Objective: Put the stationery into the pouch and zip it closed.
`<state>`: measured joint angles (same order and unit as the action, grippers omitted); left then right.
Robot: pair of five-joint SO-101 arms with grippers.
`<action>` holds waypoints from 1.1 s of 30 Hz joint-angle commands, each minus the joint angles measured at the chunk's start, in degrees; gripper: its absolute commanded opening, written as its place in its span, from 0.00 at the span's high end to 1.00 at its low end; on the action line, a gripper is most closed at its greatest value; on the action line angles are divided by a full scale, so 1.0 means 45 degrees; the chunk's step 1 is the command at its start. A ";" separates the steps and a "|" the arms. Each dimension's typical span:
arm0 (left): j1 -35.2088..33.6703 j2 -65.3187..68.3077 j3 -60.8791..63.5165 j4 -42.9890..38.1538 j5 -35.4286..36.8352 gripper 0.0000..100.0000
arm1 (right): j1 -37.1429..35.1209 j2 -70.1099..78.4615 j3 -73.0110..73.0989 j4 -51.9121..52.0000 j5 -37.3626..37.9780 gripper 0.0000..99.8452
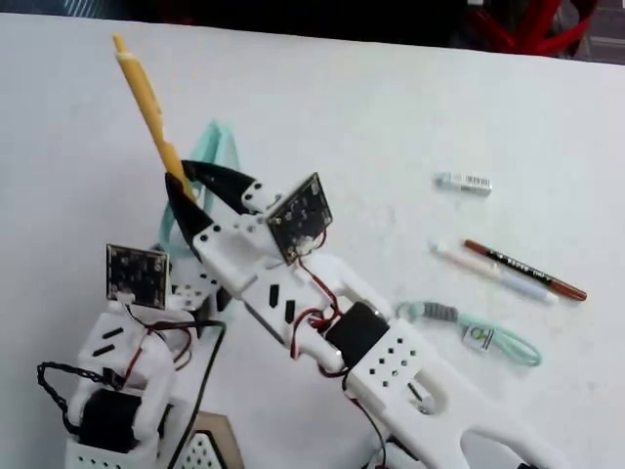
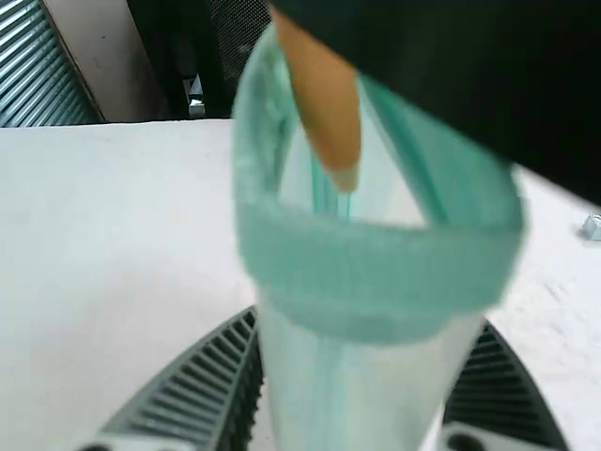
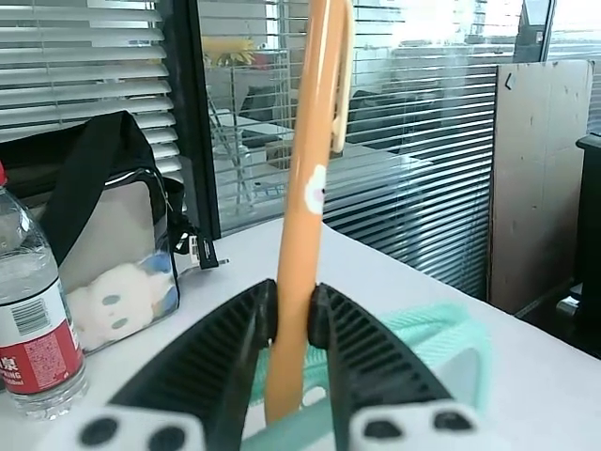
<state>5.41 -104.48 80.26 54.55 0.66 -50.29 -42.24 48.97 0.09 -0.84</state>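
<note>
Over on the left side of the table (image 1: 391,98), the right gripper (image 1: 184,195) is clamped tight on an orange pen (image 1: 146,103). The pen sticks up at a tilt, with its lower end poking into the open mouth of the pouch (image 1: 217,147), a clear one with a teal rim. The left gripper (image 2: 368,324) has a jaw pressed against each side of the pouch, so it looks like it's holding it. Well off to the right, a brown pen (image 1: 525,271) and a white pen (image 1: 493,273) lie just beside each other. A small white eraser (image 1: 463,183) sits above them, and a teal cord (image 1: 479,332) lies below.
</note>
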 commanded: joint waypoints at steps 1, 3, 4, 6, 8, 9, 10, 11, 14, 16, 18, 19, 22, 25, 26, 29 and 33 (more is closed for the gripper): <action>0.0068 -0.0049 -0.0098 -0.0352 0.0000 0.71 | 0.0147 -0.0381 -0.0195 0.0068 0.0156 0.98; 0.0068 -0.0049 -0.0098 -0.0371 0.0000 0.71 | 0.0147 -0.0381 -0.0176 0.0088 0.0156 0.98; 0.0068 -0.0049 -0.0098 -0.0371 0.0000 0.71 | 0.0147 -0.0420 -0.0176 0.0225 0.0156 0.98; 0.0068 -0.0049 -0.0078 -0.0371 0.0000 0.71 | 0.0147 -0.0498 -0.0195 0.0518 0.0156 0.98; 0.0068 -0.0049 -0.0078 -0.0391 0.0000 0.71 | 0.0127 -0.0498 -0.0234 0.0713 0.0156 0.98; 0.0068 -0.0049 -0.0078 -0.0391 0.0000 0.71 | 0.0147 -0.0498 -0.0234 0.0791 0.0156 0.98; 0.0068 -0.0049 -0.0078 -0.0391 0.0000 0.71 | 0.0166 -0.0498 -0.0215 0.0811 0.0156 0.98; 0.0068 -0.0049 -0.0078 -0.0391 0.0000 0.71 | 0.0283 -0.0498 -0.0215 0.0928 0.0156 0.98; 0.0068 -0.0049 -0.0078 -0.0391 0.0000 0.71 | 0.0557 -0.0498 -0.0254 0.1123 0.0156 0.98; 0.0068 -0.0049 -0.0098 -0.0391 0.0000 0.71 | 0.0752 -0.0498 -0.0215 0.1143 0.0156 0.98; 0.0068 -0.0049 -0.0098 -0.0391 0.0000 0.71 | 0.0908 -0.0498 -0.0176 0.1241 0.0098 0.98; 0.0068 -0.0049 -0.0098 -0.0391 0.0000 0.71 | 0.0967 -0.0498 -0.0215 0.1436 0.0078 0.98; 0.0068 -0.0049 -0.0098 -0.0430 0.0000 0.71 | 0.0889 -0.0772 -0.0274 0.1573 0.0078 0.98; 0.0068 -0.0049 -0.0039 -0.0645 0.0000 0.71 | 0.0635 -0.1455 -0.0234 0.1768 0.0156 0.98; 0.0068 -0.0049 -0.0039 -0.0645 0.0000 0.71 | 0.0557 -0.1690 -0.0254 0.2042 0.0156 0.98; 0.0068 -0.0049 -0.0039 -0.0625 0.0020 0.71 | 0.0400 -0.2217 -0.0254 0.2803 0.0176 0.98; 0.0068 -0.0049 -0.0039 -0.0625 0.0039 0.71 | 0.0342 -0.2491 -0.0254 0.3663 0.0176 0.98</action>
<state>5.58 -104.48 80.35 53.05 0.66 -48.44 -51.56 48.97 14.86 -0.66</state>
